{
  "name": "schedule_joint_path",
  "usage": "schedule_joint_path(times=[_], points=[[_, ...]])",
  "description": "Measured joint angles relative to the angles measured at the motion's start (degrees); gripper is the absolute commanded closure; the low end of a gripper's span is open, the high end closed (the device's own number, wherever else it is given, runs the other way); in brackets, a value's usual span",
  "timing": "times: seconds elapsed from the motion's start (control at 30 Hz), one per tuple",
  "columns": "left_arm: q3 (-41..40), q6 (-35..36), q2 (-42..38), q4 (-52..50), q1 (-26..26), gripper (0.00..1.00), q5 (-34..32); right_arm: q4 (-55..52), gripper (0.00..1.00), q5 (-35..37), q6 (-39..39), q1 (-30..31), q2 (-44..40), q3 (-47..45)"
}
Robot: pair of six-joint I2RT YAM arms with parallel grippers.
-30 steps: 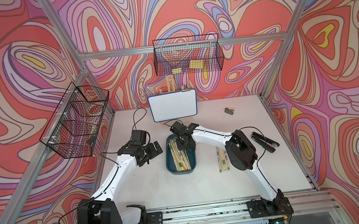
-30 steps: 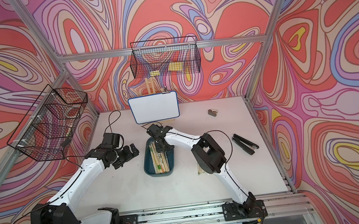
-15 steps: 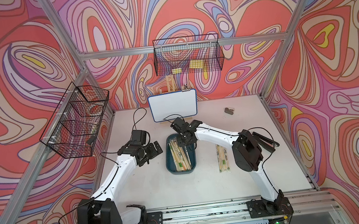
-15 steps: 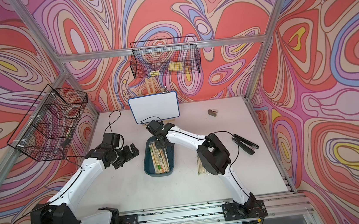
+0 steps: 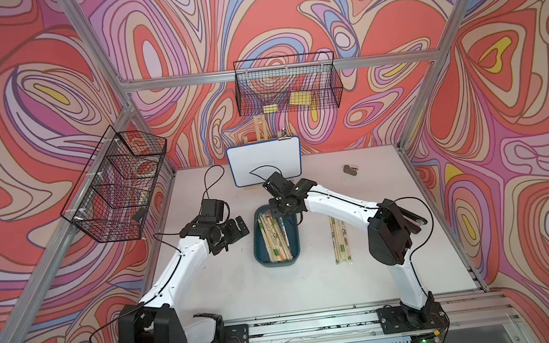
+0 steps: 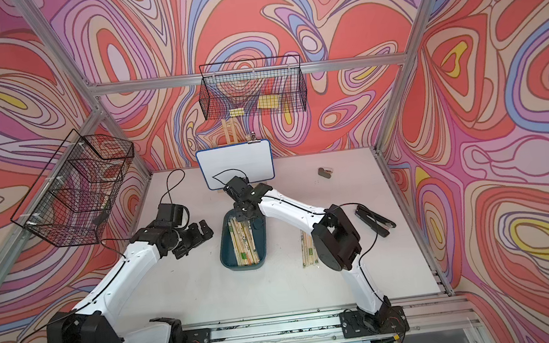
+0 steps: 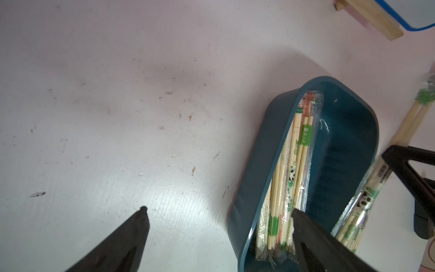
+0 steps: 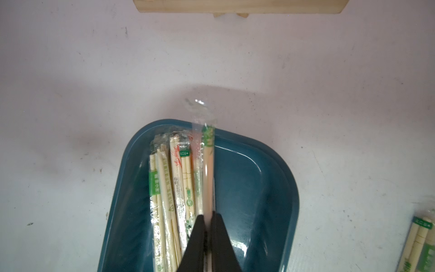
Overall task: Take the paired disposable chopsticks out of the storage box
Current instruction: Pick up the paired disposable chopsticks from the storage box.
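The teal storage box (image 5: 260, 250) (image 6: 225, 250) lies mid-table with several sleeved paired disposable chopsticks (image 5: 275, 238) (image 6: 244, 243) packed along its left side. My right gripper (image 5: 280, 212) (image 6: 246, 213) (image 8: 208, 213) hangs over the box's far end, shut on one sleeved pair (image 8: 208, 164) whose green-printed tip sticks out past the box rim (image 8: 259, 150). My left gripper (image 5: 237, 233) (image 6: 203, 233) (image 7: 219, 210) stands open just left of the box wall (image 7: 254, 179), holding nothing. The stack in the box (image 7: 287, 183) shows beside its right finger.
More sleeved pairs (image 5: 341, 238) (image 6: 309, 248) (image 8: 421, 242) lie on the table right of the box. A whiteboard (image 5: 265, 161) on a wooden easel stands behind it. A black stapler (image 6: 375, 219) and a small dark object (image 5: 350, 169) sit to the right. Wire baskets (image 5: 287, 87) (image 5: 114, 185) hang on the walls.
My right gripper has drawn slightly toward the far end of the box and its elbow has swung to the right. The left arm has not moved.
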Motion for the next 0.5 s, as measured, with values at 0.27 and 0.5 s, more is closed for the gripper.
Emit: schedule_joint_path(times=[0.27,0.5], points=[[0.00,0.20,0.00,0.00,0.00,0.00,0.48,5.05,1.00,-5.05,0.44,-1.40,-5.16,-6.40],[0.00,0.20,-0.02,0.00,0.00,0.00,0.90,5.07,1.00,-4.44,0.68,-3.80,-11.54,-11.72]])
